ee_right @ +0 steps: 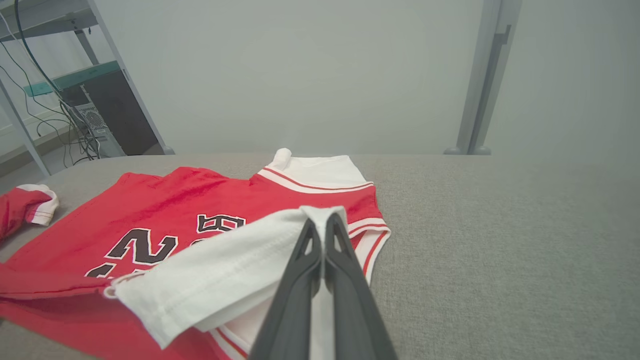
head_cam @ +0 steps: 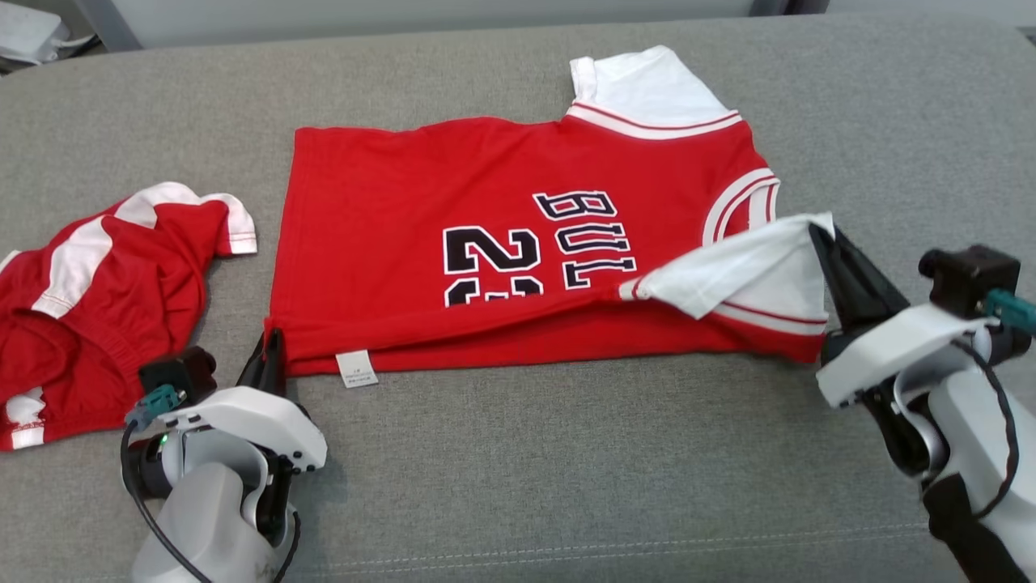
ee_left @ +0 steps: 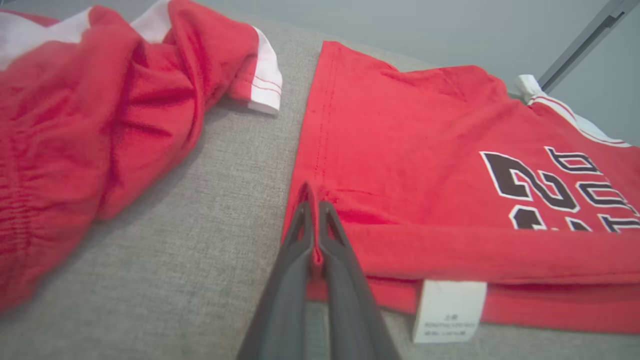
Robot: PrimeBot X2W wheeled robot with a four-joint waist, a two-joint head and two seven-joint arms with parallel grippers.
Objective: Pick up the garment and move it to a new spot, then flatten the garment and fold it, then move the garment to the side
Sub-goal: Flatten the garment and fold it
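The garment (head_cam: 453, 202) is a red jersey with white sleeves and black lettering, spread across the grey sofa cushion with its near edge partly folded over. My left gripper (head_cam: 271, 344) is shut on the jersey's near left hem corner (ee_left: 312, 235). Over at the right, my right gripper (head_cam: 819, 235) is shut on the tip of the near white sleeve (ee_right: 235, 270), holding it lifted and drawn over the red body. A white label (ee_left: 447, 310) hangs from the near hem.
A second red and white garment (head_cam: 97, 283) lies crumpled at the cushion's left end. The grey sofa surface (head_cam: 566, 470) stretches bare in front and to the right. Behind the sofa stand a metal post (ee_right: 482, 75) and a shelf with cables (ee_right: 65, 85).
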